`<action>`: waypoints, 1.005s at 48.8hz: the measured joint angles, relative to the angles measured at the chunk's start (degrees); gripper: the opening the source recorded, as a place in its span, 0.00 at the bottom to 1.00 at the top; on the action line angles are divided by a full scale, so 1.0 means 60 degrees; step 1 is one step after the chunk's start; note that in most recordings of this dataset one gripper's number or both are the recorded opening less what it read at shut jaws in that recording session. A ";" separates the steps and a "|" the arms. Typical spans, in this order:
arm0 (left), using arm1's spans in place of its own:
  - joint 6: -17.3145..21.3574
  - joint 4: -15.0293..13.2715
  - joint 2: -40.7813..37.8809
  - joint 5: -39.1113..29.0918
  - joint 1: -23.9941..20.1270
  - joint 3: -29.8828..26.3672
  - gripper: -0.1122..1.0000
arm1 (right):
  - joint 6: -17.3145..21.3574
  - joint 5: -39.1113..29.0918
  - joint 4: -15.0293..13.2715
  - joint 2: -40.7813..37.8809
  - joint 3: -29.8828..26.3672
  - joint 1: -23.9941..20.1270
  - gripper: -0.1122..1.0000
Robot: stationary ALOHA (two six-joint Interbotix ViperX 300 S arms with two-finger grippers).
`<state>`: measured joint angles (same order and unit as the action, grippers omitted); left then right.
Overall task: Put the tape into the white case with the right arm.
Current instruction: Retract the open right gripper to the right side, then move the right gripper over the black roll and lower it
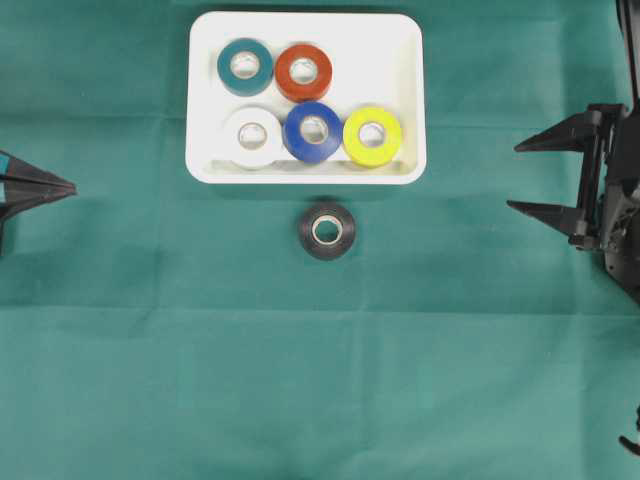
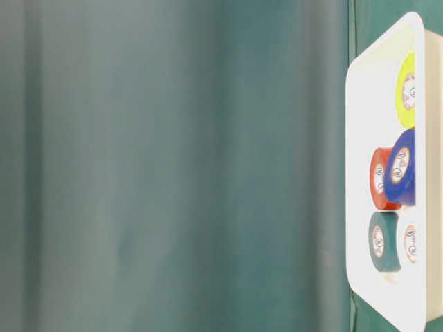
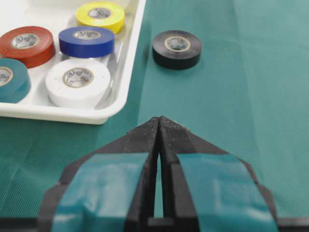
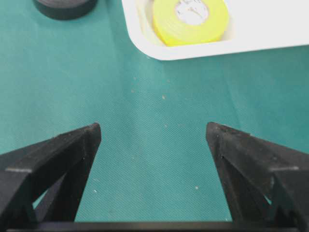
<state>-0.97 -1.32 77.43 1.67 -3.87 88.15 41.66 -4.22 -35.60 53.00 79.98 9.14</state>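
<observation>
Reach phase: the black tape roll (image 1: pixel 326 230) lies flat on the green surface (image 1: pixel 150 350) just outside the white case (image 1: pixel 405 60), which holds five rolls. The right tool (image 1: pixel 515 178), fingers spread and empty, stands well apart from the roll; the left tool (image 3: pixel 159 126) is pressed together. Next, the right tool must straddle the roll, pinch it, then carry it to the case's vacant corner.

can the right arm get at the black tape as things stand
Probably yes. The right pincer stands open at the right edge, and only bare green cloth lies between it and the black tape, which sits alone just outside the white case.
</observation>
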 measured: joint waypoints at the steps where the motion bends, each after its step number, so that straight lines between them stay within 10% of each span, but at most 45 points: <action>1: 0.0000 0.0000 0.0000 0.0000 0.0000 0.0000 0.10 | 0.0000 0.0088 0.0000 -0.0029 0.0000 0.0000 0.73; 49: 0.0000 0.0000 -0.0015 0.0000 0.0000 0.0000 0.10 | -0.0088 0.1450 -0.0132 -0.1260 -0.0015 -0.1348 0.72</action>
<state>-0.97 -1.32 77.34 1.67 -3.87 88.15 41.13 4.48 -36.39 45.44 79.89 1.05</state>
